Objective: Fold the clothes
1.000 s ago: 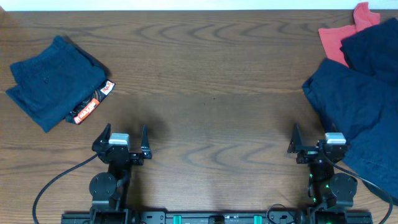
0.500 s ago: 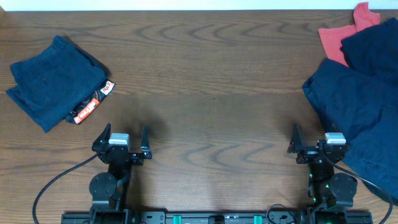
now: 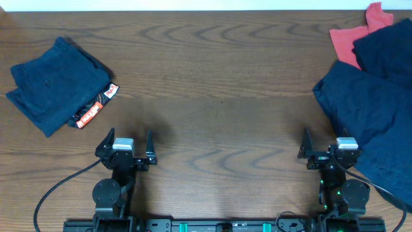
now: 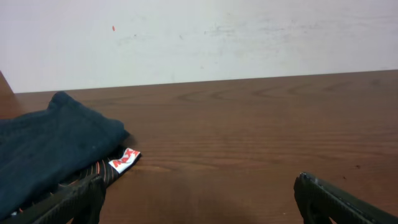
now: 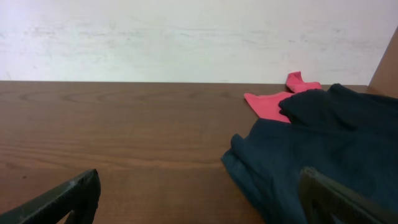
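Folded navy shorts (image 3: 55, 82) with an orange-and-black tag (image 3: 95, 108) lie at the table's left; they also show in the left wrist view (image 4: 50, 149). A pile of unfolded navy garments (image 3: 373, 103) lies at the right, over a coral-red piece (image 3: 351, 35); both show in the right wrist view, the navy pile (image 5: 311, 149) and the coral-red piece (image 5: 273, 102). My left gripper (image 3: 127, 138) is open and empty near the front edge. My right gripper (image 3: 322, 138) is open and empty, its right finger beside the pile's edge.
The wooden table (image 3: 212, 90) runs to a white wall at the back. Cables trail from both grippers' wrists at the front edge.
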Tool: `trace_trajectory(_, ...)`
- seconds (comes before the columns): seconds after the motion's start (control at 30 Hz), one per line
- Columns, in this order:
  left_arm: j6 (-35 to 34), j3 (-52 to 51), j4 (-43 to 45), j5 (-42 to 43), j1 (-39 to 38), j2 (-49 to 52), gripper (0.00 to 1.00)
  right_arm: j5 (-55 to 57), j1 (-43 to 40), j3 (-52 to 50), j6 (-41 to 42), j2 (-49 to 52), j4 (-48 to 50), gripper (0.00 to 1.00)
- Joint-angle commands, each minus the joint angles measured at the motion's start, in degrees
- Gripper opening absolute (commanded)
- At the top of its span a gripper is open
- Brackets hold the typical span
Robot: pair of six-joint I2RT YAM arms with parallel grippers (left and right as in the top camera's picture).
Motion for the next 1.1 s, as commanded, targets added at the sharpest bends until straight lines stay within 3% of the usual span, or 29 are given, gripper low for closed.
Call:
trace_trajectory(0.0, -0.1, -0.6, -2.4, 1.0, 0.4, -0.5, 0.98, -0.2, -0.5, -0.2, -0.8, -0.1, 0.0, 0.99)
trace_trajectory(0.63, 0.2, -0.6, -2.4, 0.9, 0.4, -0.5, 0.98, -0.2, -0.5, -0.2, -0.8, -0.1, 0.0, 0.99)
trace_trajectory(0.8, 4.5, -0.6, -2.7, -8.2, 0.4, -0.5, 0.98, -0.2, -0.5, -0.2, -0.8, -0.1, -0.1, 0.99)
trace_trajectory(1.07, 4.5, -0.6, -2.8, -8.5, 0.4, -0.5, 0.98, -0.3, -0.5, -0.2, 3.2, -0.1, -0.1, 0.99)
